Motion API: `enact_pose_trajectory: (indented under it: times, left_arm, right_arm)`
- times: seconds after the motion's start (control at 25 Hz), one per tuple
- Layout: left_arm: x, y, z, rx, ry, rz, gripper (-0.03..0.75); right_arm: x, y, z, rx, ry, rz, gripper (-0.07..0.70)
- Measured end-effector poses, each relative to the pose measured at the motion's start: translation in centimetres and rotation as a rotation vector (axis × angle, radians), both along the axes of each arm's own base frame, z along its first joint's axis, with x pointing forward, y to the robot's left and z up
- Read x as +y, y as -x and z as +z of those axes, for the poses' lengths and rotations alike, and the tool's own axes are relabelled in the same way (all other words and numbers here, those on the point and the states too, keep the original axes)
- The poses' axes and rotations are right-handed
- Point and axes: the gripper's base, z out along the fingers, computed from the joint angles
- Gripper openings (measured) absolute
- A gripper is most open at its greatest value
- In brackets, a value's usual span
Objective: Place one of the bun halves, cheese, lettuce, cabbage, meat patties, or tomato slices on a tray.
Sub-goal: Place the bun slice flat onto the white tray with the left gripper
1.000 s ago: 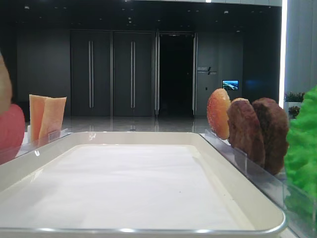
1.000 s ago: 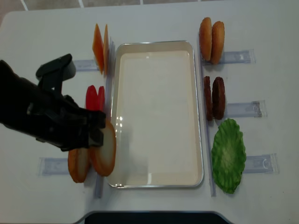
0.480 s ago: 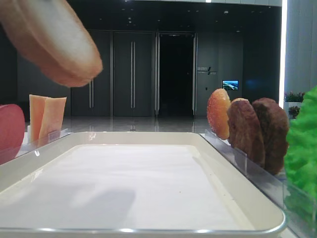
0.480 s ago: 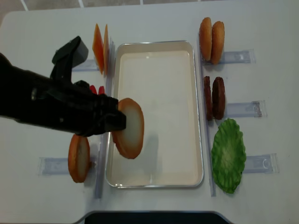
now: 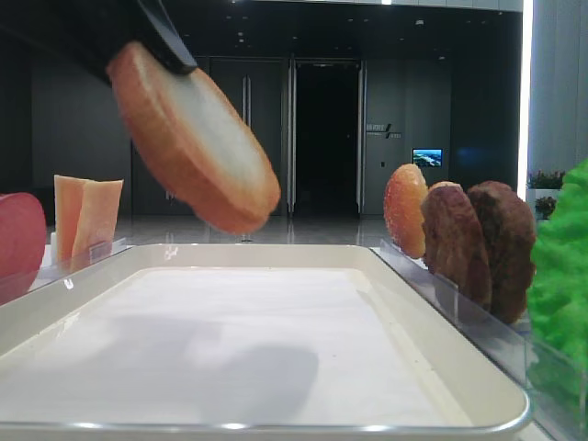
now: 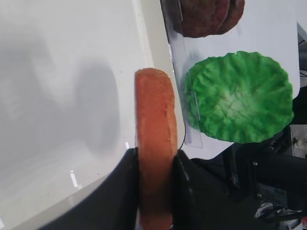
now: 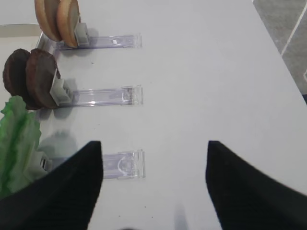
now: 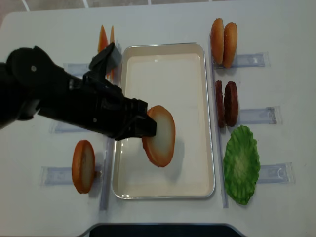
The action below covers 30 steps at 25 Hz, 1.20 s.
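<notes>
A bun half (image 8: 159, 136), brown crust and pale cut face, hangs tilted above the middle of the white tray (image 8: 163, 74). My left gripper (image 8: 148, 129) is shut on its edge, the black arm reaching in from the left. In the low exterior view the bun half (image 5: 193, 138) floats over the tray floor (image 5: 230, 340). The left wrist view shows the bun half (image 6: 154, 120) edge-on, pinched by my left gripper (image 6: 155, 158). My right gripper (image 7: 153, 143) is open and holds nothing, over bare table right of the lettuce (image 7: 17, 139).
Another bun half (image 8: 83, 166) stands in the left rack, and cheese slices (image 8: 104, 39) stand behind the arm. Right of the tray are two bun halves (image 8: 223, 35), meat patties (image 8: 226, 102) and lettuce (image 8: 241, 164). A tomato slice (image 5: 18, 243) shows at the left edge.
My left gripper has lifted the bun half out of the left rack and carried it rightward over the tray's middle. Nothing else has moved.
</notes>
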Motion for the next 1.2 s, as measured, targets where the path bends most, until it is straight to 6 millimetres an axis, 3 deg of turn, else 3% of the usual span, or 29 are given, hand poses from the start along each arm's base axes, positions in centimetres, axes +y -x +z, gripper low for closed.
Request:
enact_pose_trajectory:
  times: [0.52,1.2]
  left_arm:
    - [-1.4,-2.1,-4.3,0.057,-0.008,-0.004,0.144]
    - [-1.9,-3.1,-6.7,0.083,-0.013,0.005,0.144]
  right_arm:
    - [0.0,0.0,0.0,0.0,0.0,0.0,0.47]
    - [0.0,0.0,0.0,0.0,0.0,0.0,0.47]
